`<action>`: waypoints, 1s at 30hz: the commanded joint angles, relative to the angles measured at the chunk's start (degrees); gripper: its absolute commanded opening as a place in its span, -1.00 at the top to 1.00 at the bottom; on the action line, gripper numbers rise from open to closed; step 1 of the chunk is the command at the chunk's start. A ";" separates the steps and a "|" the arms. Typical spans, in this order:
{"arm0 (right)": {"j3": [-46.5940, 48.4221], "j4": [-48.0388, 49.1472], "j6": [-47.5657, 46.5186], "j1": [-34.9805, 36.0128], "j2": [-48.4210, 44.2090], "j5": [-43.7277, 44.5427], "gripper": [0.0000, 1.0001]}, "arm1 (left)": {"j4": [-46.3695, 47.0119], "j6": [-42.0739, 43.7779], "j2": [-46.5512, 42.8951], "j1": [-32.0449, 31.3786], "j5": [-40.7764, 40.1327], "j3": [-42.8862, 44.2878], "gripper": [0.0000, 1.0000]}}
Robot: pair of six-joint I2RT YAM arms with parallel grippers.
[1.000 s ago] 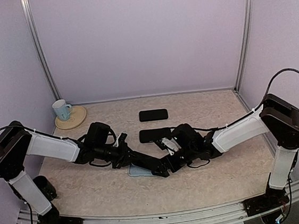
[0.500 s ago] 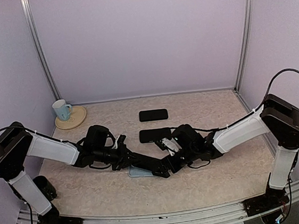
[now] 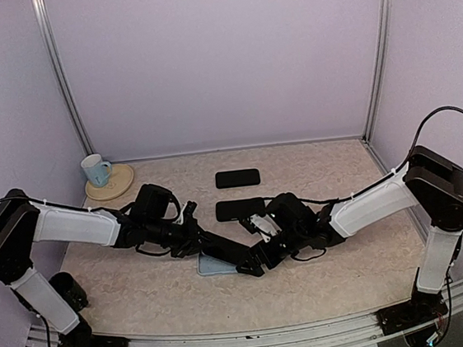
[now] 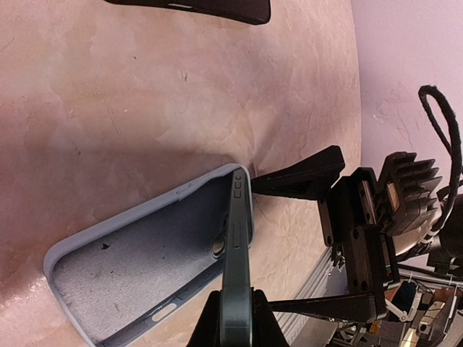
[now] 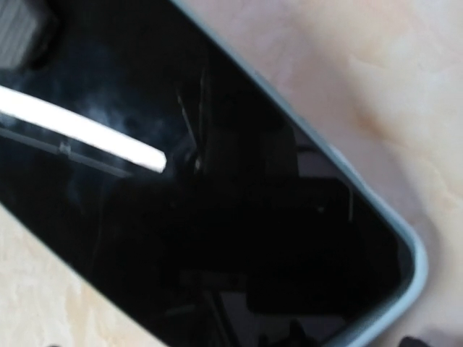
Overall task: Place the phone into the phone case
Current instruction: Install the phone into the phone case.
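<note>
Left end effector (image 4: 233, 322) is clamping phone (image 4: 235, 253) edgewise in case (image 4: 123, 278); right end effector (image 3: 253, 262) is gaping beside case, apparently empty.

You're looking at a robot test cell in a lab, not anybody's home. Plain lilac wall panels (image 3: 219, 59) box the table (image 3: 146, 303) in on three sides. Aluminium posts (image 3: 61, 75) stand at its back corners, and a bare metal rail (image 3: 249, 343) runs along the near edge where the left arm (image 3: 71, 227) and right arm (image 3: 375, 204) are bolted, a black cable (image 4: 443, 119) hanging loose. Only homey bit is a mug (image 3: 93, 169) on a coaster (image 3: 110, 184) in the back left corner.
</note>
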 commanded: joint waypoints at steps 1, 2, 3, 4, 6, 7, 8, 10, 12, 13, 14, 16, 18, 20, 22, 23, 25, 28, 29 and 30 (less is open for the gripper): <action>-0.37 0.49 -0.74 0.83 -0.56 0.58 -0.99 | -9.14 6.93 -0.84 0.86 -8.05 1.52 1.00; -0.29 0.42 -0.74 0.79 -0.44 0.58 -0.99 | -9.18 7.30 -0.67 0.86 -7.82 1.46 1.00; -0.12 0.46 -0.77 0.79 -0.35 0.52 -0.99 | -8.86 7.31 -0.49 0.86 -7.49 1.11 1.00; -0.03 0.53 -0.75 0.78 -0.18 0.45 -0.99 | -8.37 7.18 -0.32 0.74 -7.07 0.79 1.00; 0.10 0.60 -0.82 0.80 0.12 0.28 -0.99 | -6.99 6.66 0.15 0.35 -5.97 -0.03 1.00; 0.11 0.64 -0.70 0.79 0.22 0.23 -0.99 | -6.35 6.37 0.45 0.01 -5.47 -0.32 1.00; 0.12 0.71 -0.65 0.78 0.35 0.13 -0.99 | -5.62 5.96 0.73 -0.28 -4.91 -0.64 1.00; 0.11 0.90 -0.64 0.79 0.49 -0.16 -0.99 | -3.60 4.91 1.34 -0.98 -3.80 -1.29 1.00; 0.11 1.11 -0.44 0.84 0.71 -0.47 -0.99 | -1.31 3.66 2.15 -1.59 -2.33 -1.91 1.00; 0.11 1.31 -0.32 0.80 0.87 -0.79 -0.99 | -0.22 3.02 2.49 -1.86 -1.56 -2.21 1.00; 0.11 1.58 -0.18 0.85 1.04 -1.07 -0.99 | 0.74 2.24 2.96 -2.13 -0.97 -2.36 1.00; 0.11 2.05 0.11 0.87 1.34 -1.65 -0.99 | 2.49 0.68 3.78 -2.61 0.05 -2.71 1.00; 0.09 2.29 0.14 1.02 1.67 -2.00 -0.99 | 4.15 -1.26 4.32 -3.11 0.83 -3.14 1.00; 0.05 2.27 0.12 1.20 1.88 -2.06 -0.99 | 5.17 -3.23 4.64 -3.71 1.13 -3.38 1.00; 0.00 2.23 0.02 1.38 1.90 -2.16 -0.99 | 5.56 -4.38 4.76 -3.96 1.19 -3.56 1.00; 0.01 2.22 0.03 1.44 1.86 -2.17 -0.99 | 5.61 -4.81 4.71 -4.05 1.20 -3.57 1.00; 0.00 2.05 0.01 1.56 1.81 -2.25 -0.99 | 5.45 -5.71 4.51 -4.01 1.04 -3.81 1.00; 0.18 1.17 -0.04 1.66 1.42 -1.78 -0.99 | 3.97 -6.76 3.86 -3.82 -0.12 -4.04 1.00; 0.19 0.92 -0.06 1.66 1.14 -1.56 -0.99 | 3.06 -6.95 3.46 -3.76 -0.61 -4.03 1.00; 0.20 0.56 0.02 1.67 0.85 -1.19 -0.99 | 2.11 -7.12 3.13 -3.67 -1.26 -4.01 1.00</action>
